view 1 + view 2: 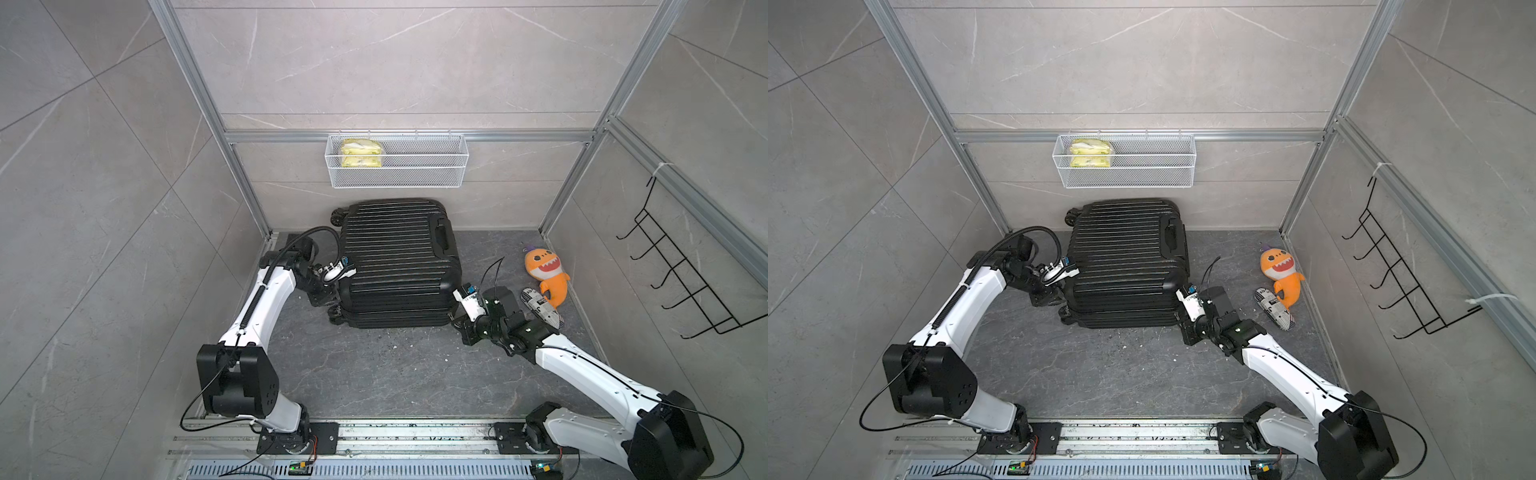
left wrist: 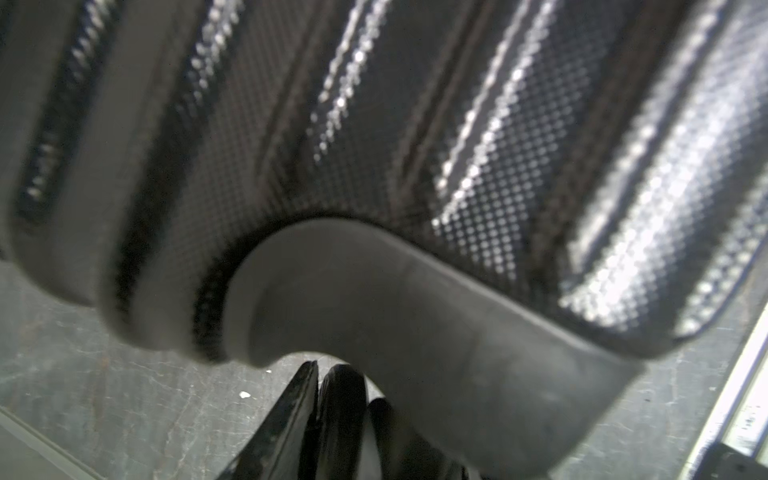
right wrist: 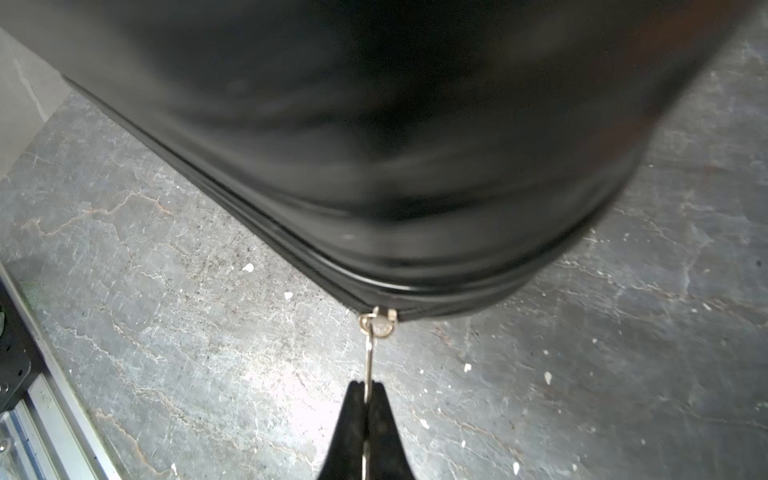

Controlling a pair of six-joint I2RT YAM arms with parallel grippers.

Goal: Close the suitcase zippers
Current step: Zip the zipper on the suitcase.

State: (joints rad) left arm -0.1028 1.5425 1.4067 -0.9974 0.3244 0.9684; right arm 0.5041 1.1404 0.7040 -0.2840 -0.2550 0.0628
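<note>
Pinching the silver zipper pull (image 3: 370, 357) edge-on between the pressed-together tips of the right gripper (image 3: 369, 388), at the near right corner of the suitcase (image 1: 395, 257) lying flat, far and central, likely to drag it along the zippers (image 3: 249, 216). Bracing, probably, with the left gripper (image 2: 326, 370) at the case's left side; cannot tell whether spread or closed.

Both top views bright, even light from above, soft shadows, wide-angle bending at edges. Left wrist view dim, suitcase (image 2: 457, 124) blurred, glare streaks on ribs. Right wrist view: shell out of focus, zipper pull (image 3: 369, 353) and surface (image 3: 166, 332) sharp, hotspot by right claw (image 3: 366, 386).
</note>
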